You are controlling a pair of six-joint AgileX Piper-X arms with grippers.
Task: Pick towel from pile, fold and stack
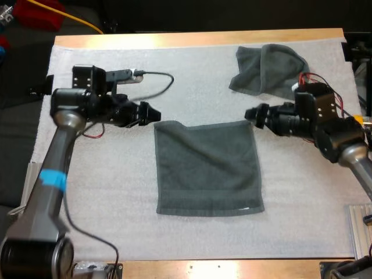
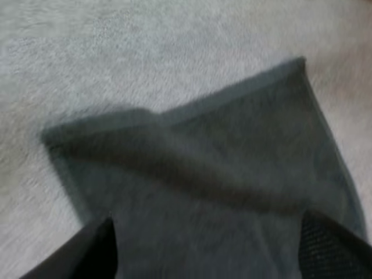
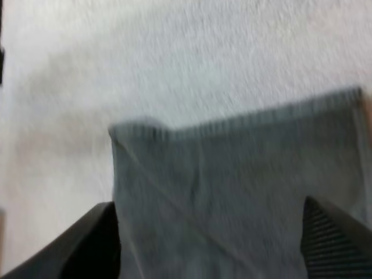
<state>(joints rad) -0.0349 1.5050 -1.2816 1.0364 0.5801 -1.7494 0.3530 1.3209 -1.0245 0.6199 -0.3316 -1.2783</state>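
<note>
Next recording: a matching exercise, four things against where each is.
1 spread towel
2 crumpled towel
3 left claw
4 right claw

A at the spread towel's far right corner
B flat in the middle of the mat
C at the spread towel's far left corner
D bunched at the mat's far right

Pairs: 1-B, 2-D, 3-C, 4-A

Two towels on one white mat (image 1: 116,203): one flat towel (image 1: 206,168), one crumpled towel (image 1: 268,70). Two grippers, the left gripper (image 1: 152,113) and the right gripper (image 1: 251,114). One wooden table (image 1: 192,39).
</note>
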